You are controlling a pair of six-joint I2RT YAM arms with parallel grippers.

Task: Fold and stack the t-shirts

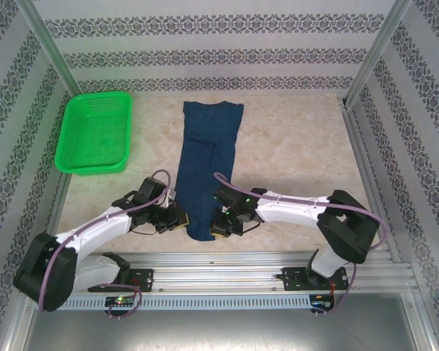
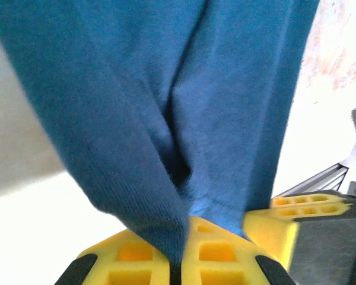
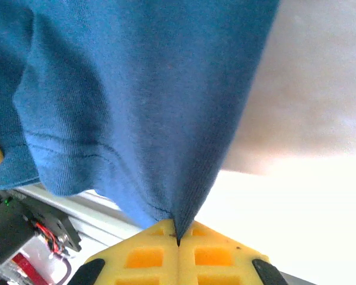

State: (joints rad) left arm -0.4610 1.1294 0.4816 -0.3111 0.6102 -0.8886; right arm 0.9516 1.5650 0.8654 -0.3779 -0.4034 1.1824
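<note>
Nearest in the top view, the left gripper (image 1: 177, 217) and the right gripper (image 1: 221, 223) sat low at the near end of the navy t-shirt (image 1: 208, 157). The shirt lay as a long narrow strip running away to the far middle of the table (image 1: 293, 146). At far left, the green mesh basket (image 1: 95, 170) held nothing.

On the left wrist camera, the left gripper's (image 2: 177, 261) yellow jaws were pressed together on a thin fold of the shirt's hem.

On the right wrist camera, the right gripper (image 3: 178, 243) likewise pinched just the edge of the cloth, jaws together.

Both bites looked shallow, so a quick lift might let the hem slip free. Uneven travel between the arms could twist the strip and spoil the fold.
</note>
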